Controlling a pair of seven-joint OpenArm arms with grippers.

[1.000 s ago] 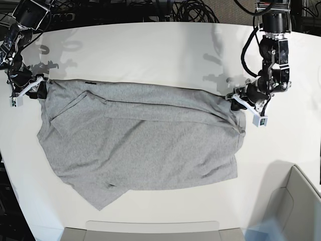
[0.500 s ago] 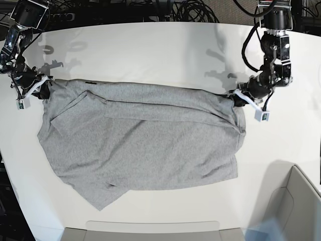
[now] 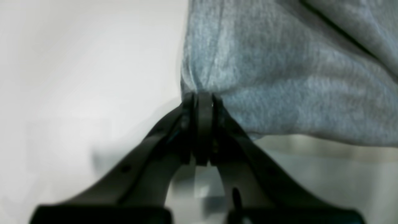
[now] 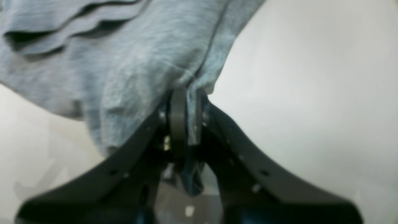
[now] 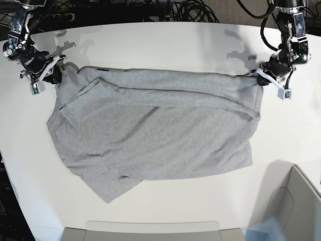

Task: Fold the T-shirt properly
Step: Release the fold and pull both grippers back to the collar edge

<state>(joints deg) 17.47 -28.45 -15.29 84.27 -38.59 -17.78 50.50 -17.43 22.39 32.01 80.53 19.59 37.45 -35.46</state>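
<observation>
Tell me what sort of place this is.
Probably a robotics lab bench: two arms, each tool (left, right) shut on a T-shirt, a bare white table, and cables bundled behind it.

I see the T-shirt spread across the middle of the counter. My left end effector sits at its far corner on the view's left, my right end effector at the opposite far corner.

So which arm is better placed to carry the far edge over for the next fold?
Neither alone: the left gripper and the right gripper each pinch a far corner of the T-shirt, so both should probably move together.
</observation>
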